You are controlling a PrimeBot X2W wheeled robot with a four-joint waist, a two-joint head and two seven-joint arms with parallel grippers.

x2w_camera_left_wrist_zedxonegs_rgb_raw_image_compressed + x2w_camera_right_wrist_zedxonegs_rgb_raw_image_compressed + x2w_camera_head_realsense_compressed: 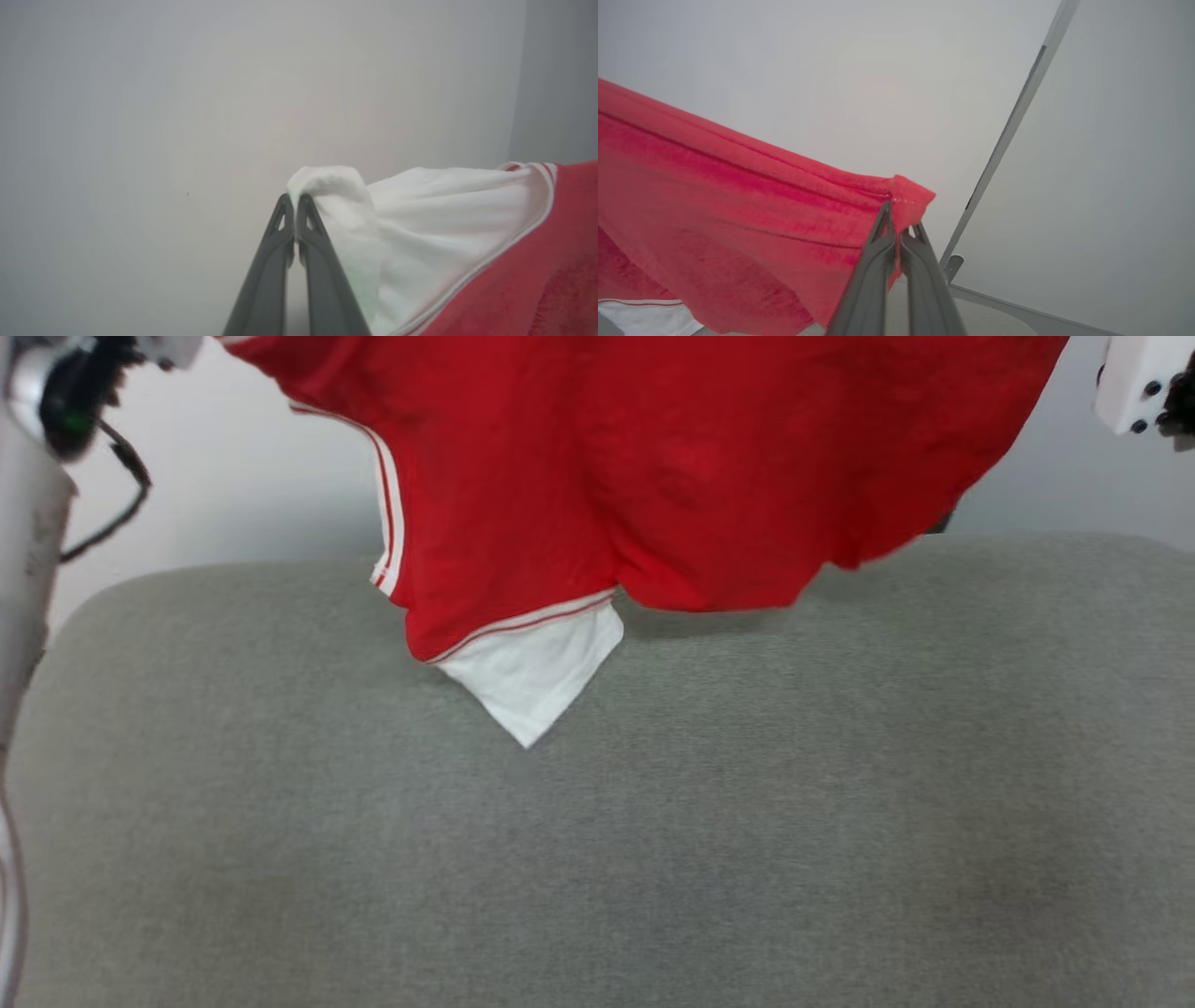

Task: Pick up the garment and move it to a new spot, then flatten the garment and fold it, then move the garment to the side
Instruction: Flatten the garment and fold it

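Item one, my left gripper point(295, 198): two long dark grey fingers point(273, 261) pressed together at the tips, pinching a bunched fold of the held white sleeve point(420, 224). The cloth wraps over the tips and runs off to their right, where white meets red along a thin striped trim. Item two, the garment point(672, 457), a red jersey-knit shirt with white short sleeves and red-and-white striped edging. It hangs spread between my two sets of fingers, its lower edge sagging close over the flat grey fabric-covered surface point(597, 859). The free white sleeve point(537, 677) dangles lowest, and I cannot tell whether it touches that surface. Item three, my right gripper point(901, 215): dark grey fingers closed on a red hem corner that pokes up past the tips, the cloth stretching away to their left. A slanted metal frame bar point(1008, 130) stands to their right against a pale grey wall point(878, 70).
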